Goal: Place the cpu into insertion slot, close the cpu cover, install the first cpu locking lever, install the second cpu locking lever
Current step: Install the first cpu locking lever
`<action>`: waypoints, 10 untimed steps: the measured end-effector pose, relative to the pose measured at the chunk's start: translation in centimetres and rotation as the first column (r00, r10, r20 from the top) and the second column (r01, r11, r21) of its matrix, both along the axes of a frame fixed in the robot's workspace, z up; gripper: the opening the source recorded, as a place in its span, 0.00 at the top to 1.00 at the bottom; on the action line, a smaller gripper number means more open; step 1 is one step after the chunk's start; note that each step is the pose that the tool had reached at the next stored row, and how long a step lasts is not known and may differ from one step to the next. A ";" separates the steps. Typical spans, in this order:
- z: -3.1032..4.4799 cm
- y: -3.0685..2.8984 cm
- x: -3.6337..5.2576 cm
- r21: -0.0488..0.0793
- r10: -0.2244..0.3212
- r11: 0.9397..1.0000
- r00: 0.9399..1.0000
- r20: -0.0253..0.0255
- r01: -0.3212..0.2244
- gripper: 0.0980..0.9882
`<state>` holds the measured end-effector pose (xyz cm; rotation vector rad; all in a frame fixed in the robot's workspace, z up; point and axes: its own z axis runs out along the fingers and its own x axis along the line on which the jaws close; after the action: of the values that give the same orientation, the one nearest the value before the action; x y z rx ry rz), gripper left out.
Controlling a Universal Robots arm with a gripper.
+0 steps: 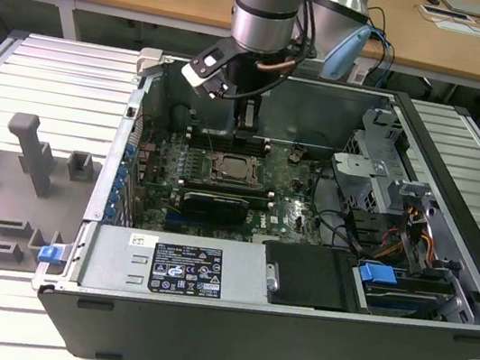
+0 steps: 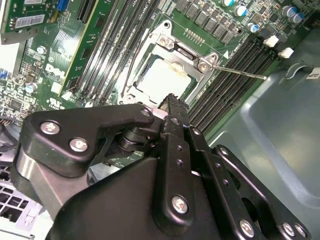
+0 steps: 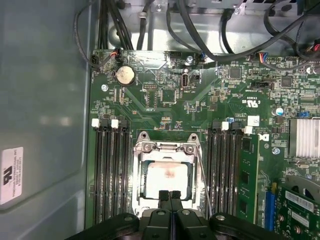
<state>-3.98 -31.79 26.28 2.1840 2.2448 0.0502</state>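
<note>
Gripper over the slot: cpu seated, cover down

The gripper had its fingers pressed together on nothing, tips hanging just above one edge of the slot. The cpu lay flat in the slot, mid-board in the exterior view, with the cover lying over its rim. A thin lever stuck out to one side, seemingly unlatched. The cpu looked light, stiff and fragile, best held by its edges; the lever looked like springy wire, best pushed near its free end
</note>
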 end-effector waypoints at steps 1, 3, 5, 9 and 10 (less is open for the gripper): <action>0.48 0.00 0.00 0.000 0.000 1.000 1.000 0.000 0.000 0.99; 1.24 0.00 0.00 0.000 0.000 1.000 1.000 0.000 0.000 0.99; 1.63 0.00 0.00 0.000 0.000 1.000 1.000 0.000 0.000 0.99; 2.74 0.00 0.00 0.000 0.000 1.000 1.000 0.000 0.000 0.99; 2.85 0.00 0.00 0.000 0.000 1.000 1.000 0.000 0.000 0.99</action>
<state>-3.98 -31.78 29.14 2.1840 2.2448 0.0504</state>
